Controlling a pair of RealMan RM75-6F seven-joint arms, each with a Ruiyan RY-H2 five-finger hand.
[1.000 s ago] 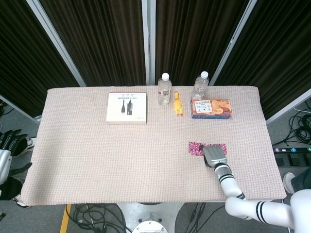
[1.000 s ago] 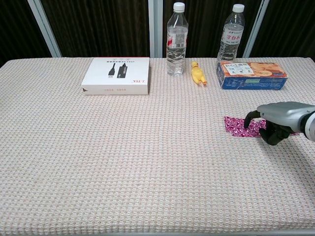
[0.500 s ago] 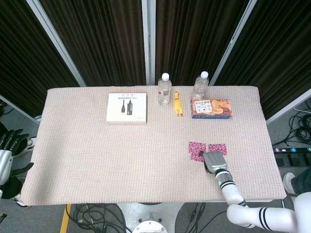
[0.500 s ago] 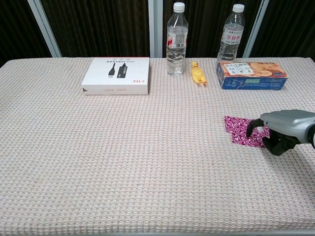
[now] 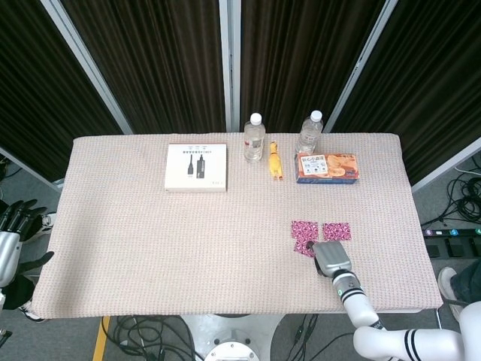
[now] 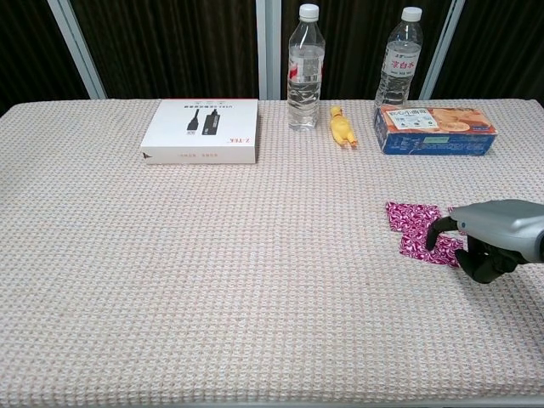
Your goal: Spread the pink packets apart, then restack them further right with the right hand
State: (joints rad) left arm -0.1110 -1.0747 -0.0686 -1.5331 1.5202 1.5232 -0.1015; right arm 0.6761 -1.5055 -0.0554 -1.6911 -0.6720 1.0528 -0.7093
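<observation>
Change: right robot hand (image 5: pixel 331 259) is sitting nearer the desk's near edge than a second ago, and the pink packets that were overlapping under it are now lying more spread.
Right robot hand: it is resting low over the near right part of the desk (image 5: pixel 150 233), fingers curled downward; a dark fingertip (image 6: pixel 431 235) is pressing on the near edge of the nearest packet. It is lifting nothing.
Pink packets: left pink packet (image 5: pixel 304 229) is lying flat, with another piece (image 6: pixel 427 245) overlapping its near side and running under the hand. Right pink packet (image 5: pixel 337 231) is lying just beside it to the right, a thin gap between them in the head view.
Left robot hand: left robot hand (image 5: pixel 16 222) is hanging off the desk's left edge, fingers apart, holding nothing.
Far row: white box (image 5: pixel 196 167), two water bottles (image 5: pixel 254 139) (image 5: pixel 310 134), yellow toy (image 5: pixel 275 162) and snack box (image 5: pixel 327 168) are standing well apart from the packets.
</observation>
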